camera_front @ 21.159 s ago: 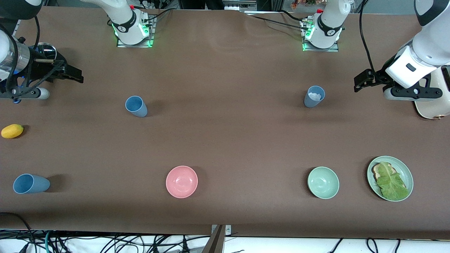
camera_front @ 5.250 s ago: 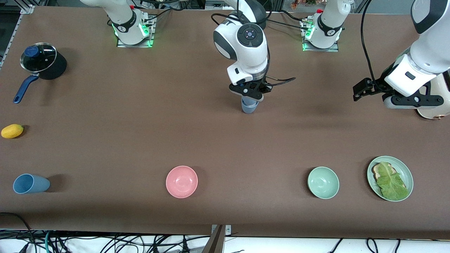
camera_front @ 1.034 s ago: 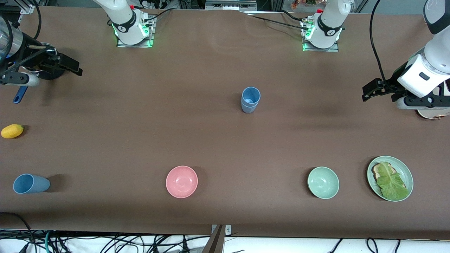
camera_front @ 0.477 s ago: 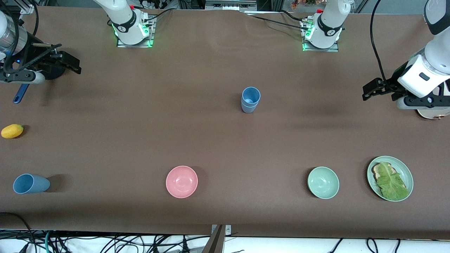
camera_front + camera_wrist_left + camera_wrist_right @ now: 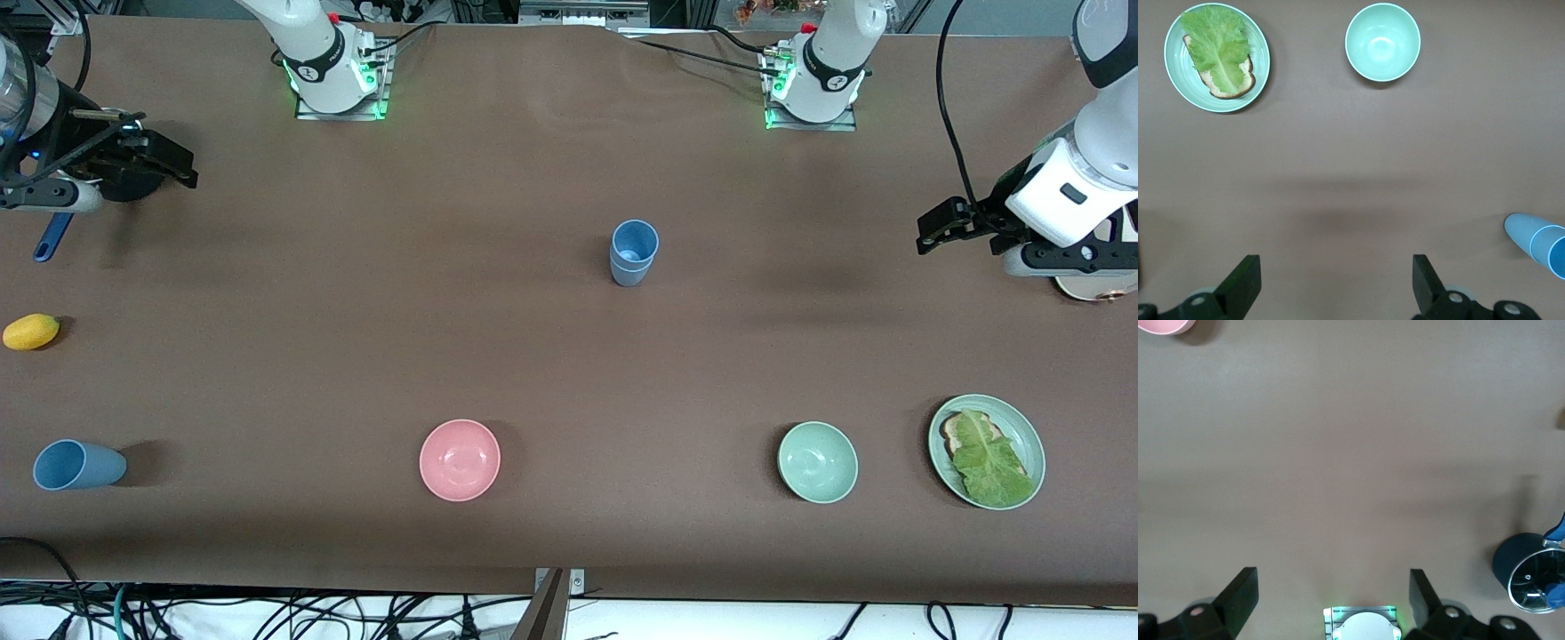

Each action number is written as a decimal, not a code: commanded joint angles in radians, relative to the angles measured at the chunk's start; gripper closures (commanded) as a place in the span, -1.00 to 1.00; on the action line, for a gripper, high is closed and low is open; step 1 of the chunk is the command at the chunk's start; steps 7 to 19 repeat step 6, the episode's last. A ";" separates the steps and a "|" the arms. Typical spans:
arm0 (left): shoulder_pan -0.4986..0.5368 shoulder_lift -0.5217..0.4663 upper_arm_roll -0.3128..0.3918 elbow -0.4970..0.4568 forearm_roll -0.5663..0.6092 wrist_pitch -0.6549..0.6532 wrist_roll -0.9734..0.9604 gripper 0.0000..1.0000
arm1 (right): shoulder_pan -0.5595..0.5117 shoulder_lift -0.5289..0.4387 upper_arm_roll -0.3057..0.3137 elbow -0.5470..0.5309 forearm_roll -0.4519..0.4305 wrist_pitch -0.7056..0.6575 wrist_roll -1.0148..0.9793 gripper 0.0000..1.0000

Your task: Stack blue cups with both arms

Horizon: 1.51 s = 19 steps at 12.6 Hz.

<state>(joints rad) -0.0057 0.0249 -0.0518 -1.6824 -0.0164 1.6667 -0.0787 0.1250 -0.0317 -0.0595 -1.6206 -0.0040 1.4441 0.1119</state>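
Two blue cups (image 5: 634, 253) stand nested upright in the middle of the table, the brighter one inside the duller one. They also show lying at the edge of the left wrist view as blue cups (image 5: 1540, 243). A third blue cup (image 5: 78, 465) stands upright at the right arm's end, near the front camera. My left gripper (image 5: 930, 235) hangs open and empty over the left arm's end; its fingers (image 5: 1245, 285) stand wide apart. My right gripper (image 5: 182, 166) hangs open and empty over the right arm's end, above a dark pot.
A pink bowl (image 5: 460, 460), a pale green bowl (image 5: 817, 461) and a green plate (image 5: 1022, 427) with toast and lettuce sit near the front camera. A yellow fruit (image 5: 31, 331) and a lidded pot (image 5: 1531, 572) with a blue handle (image 5: 52, 238) lie at the right arm's end.
The right gripper has drifted slightly toward its end of the table over the pot. The left arm has not moved; the two stacked cups stood apart earlier.
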 commanded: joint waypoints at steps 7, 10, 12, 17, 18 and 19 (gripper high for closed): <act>0.004 0.015 -0.003 0.035 -0.005 -0.025 0.020 -1.00 | -0.008 0.007 -0.016 0.038 -0.022 -0.039 -0.020 -1.00; 0.004 0.015 -0.003 0.035 -0.005 -0.025 0.020 -1.00 | -0.008 0.007 -0.016 0.038 -0.022 -0.039 -0.020 -1.00; 0.004 0.015 -0.003 0.035 -0.005 -0.025 0.020 -1.00 | -0.008 0.007 -0.016 0.038 -0.022 -0.039 -0.020 -1.00; 0.004 0.015 -0.003 0.035 -0.005 -0.025 0.020 -1.00 | -0.008 0.007 -0.016 0.038 -0.022 -0.039 -0.020 -1.00; 0.004 0.015 -0.003 0.035 -0.005 -0.025 0.020 -1.00 | -0.008 0.007 -0.016 0.038 -0.022 -0.039 -0.020 -1.00; 0.004 0.015 -0.003 0.035 -0.005 -0.025 0.020 -1.00 | -0.008 0.007 -0.016 0.038 -0.022 -0.039 -0.020 -1.00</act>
